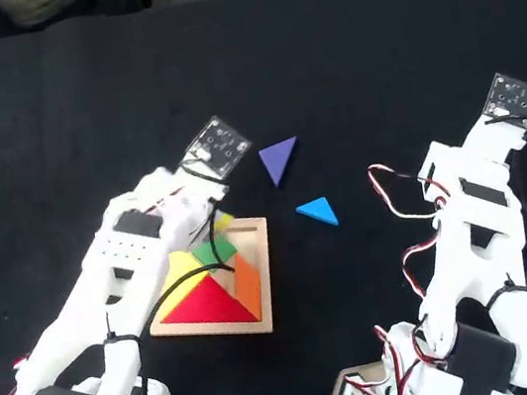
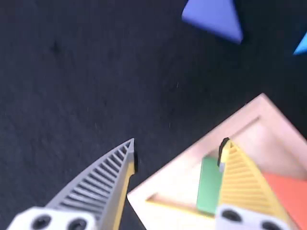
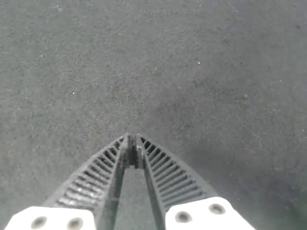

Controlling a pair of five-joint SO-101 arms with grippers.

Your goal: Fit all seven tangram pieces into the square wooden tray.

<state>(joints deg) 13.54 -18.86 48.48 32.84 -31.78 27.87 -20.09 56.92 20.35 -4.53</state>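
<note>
**Two triangles left to seat, left arm poised at the tray's far corner**

The square wooden tray (image 1: 268,267) lies left of middle, toward the worktop's near edge. It holds a red triangle (image 1: 210,303), a yellow piece (image 1: 183,268), a green piece (image 1: 218,251) and an orange piece (image 1: 246,276). The arm above may hide a fifth. Bare wood shows in its far corner.

The purple triangle (image 1: 280,159) and the blue triangle (image 1: 318,211) lie loose near mid-worktop, just beyond that corner. The job looks mostly done. The next move calls for picking up one of these and turning it to match the gap.

The left fingers (image 2: 112,172) are spread wide and hold nothing. They straddle the tray's far rim, one over the cloth and one above the green piece. The right fingers (image 3: 133,148) are pressed together and empty, above bare cloth toward the worktop's right edge.
</note>
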